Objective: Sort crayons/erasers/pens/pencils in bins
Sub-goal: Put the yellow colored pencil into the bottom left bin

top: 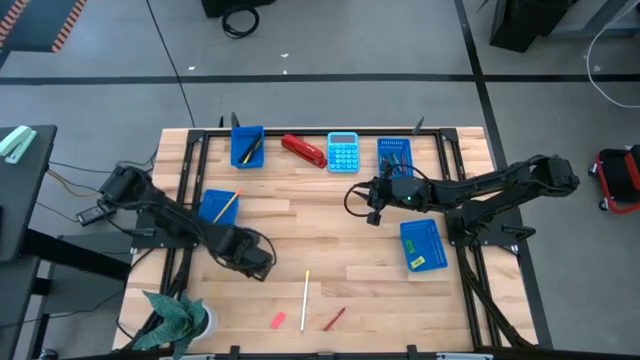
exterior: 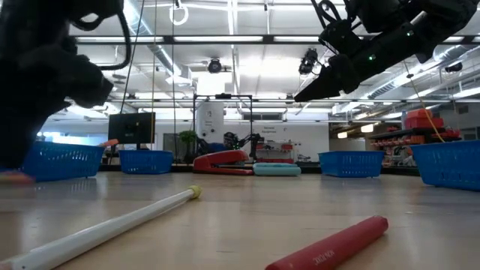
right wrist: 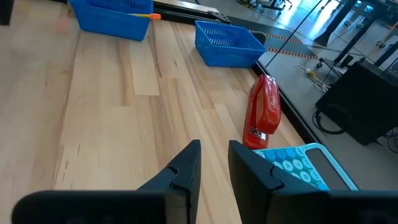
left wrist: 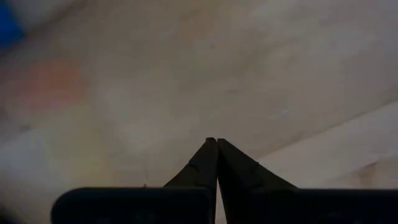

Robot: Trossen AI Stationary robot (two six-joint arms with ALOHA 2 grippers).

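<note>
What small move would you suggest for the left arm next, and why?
Probably lift and reopen. The left gripper sits low at the table with its jaws shut tip to tip in the wrist view and nothing visible between them, while the white pencil, red crayon and pink eraser lie unsorted nearby.

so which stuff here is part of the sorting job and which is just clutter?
Job:
- four blue bins
- white pencil
- red crayon
- pink eraser
- left gripper, shut
- right gripper

Clutter:
- red stapler
- light-blue calculator
- plant
</note>
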